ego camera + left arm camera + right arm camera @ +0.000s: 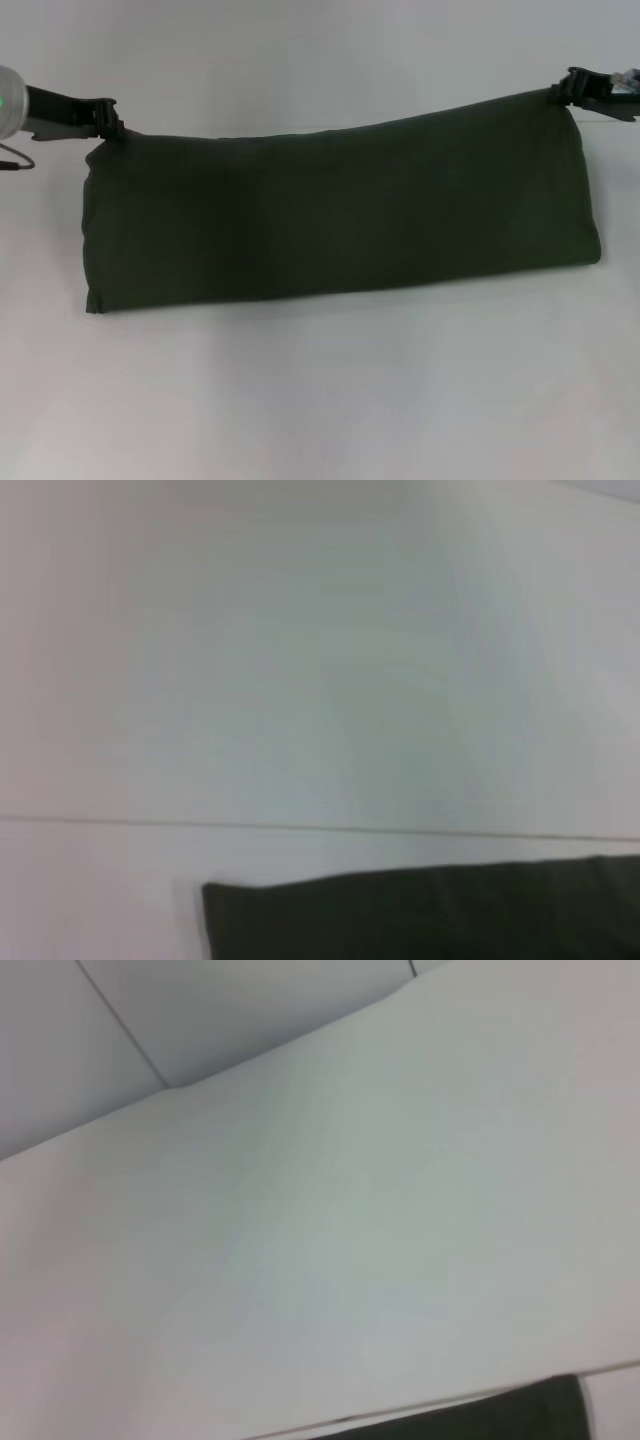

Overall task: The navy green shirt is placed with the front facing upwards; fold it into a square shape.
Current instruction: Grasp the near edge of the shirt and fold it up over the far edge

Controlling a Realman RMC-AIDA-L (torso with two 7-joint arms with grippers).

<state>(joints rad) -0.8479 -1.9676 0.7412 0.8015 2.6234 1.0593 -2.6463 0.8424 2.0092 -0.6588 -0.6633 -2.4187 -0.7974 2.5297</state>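
The navy green shirt [340, 215] is folded into a long dark band across the white table, plain side up, no lettering showing. My left gripper [108, 125] pinches its far left corner, and my right gripper [566, 90] pinches its far right corner; both corners are lifted slightly, so the far edge sags between them. The near edge lies flat on the table. A dark strip of the shirt [420, 915] shows in the left wrist view, and a small piece of it [500, 1415] shows in the right wrist view. Neither wrist view shows fingers.
The white table [320, 400] spreads wide in front of the shirt and behind it. A seam line in the table surface [300, 827] runs past the shirt's edge. A wall panel joint [120, 1025] rises beyond the table.
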